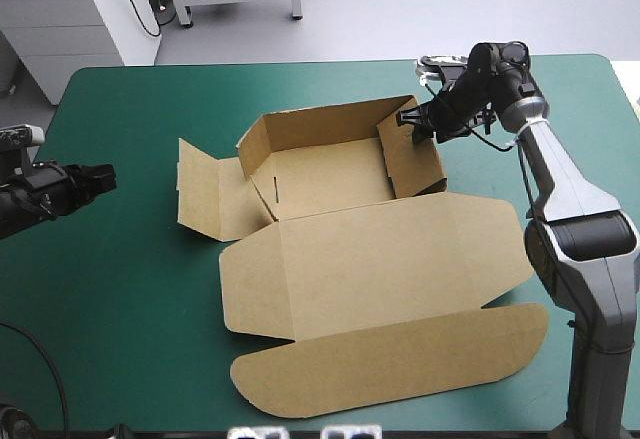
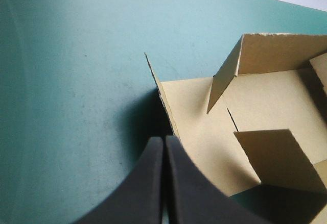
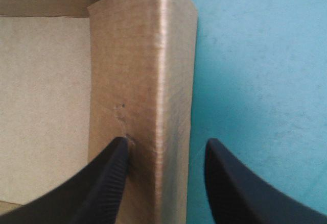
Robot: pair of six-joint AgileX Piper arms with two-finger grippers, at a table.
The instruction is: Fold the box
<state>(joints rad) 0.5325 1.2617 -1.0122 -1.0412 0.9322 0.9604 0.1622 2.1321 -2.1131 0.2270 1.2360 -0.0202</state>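
**Tray walls up, right gripper astride the right wall**

The brown box [image 1: 380,259] lies in the middle of the table [image 1: 120,309], with its tray walls raised on the far side and its lid flat toward the near edge. The high view places the right gripper [image 1: 415,124] at the tray's right wall. Only its wrist view shows the jaws released, one touching the wall's inner face and one outside. The left gripper [image 1: 100,181] hangs near the left edge, apart from the box, jaws clenched on nothing.
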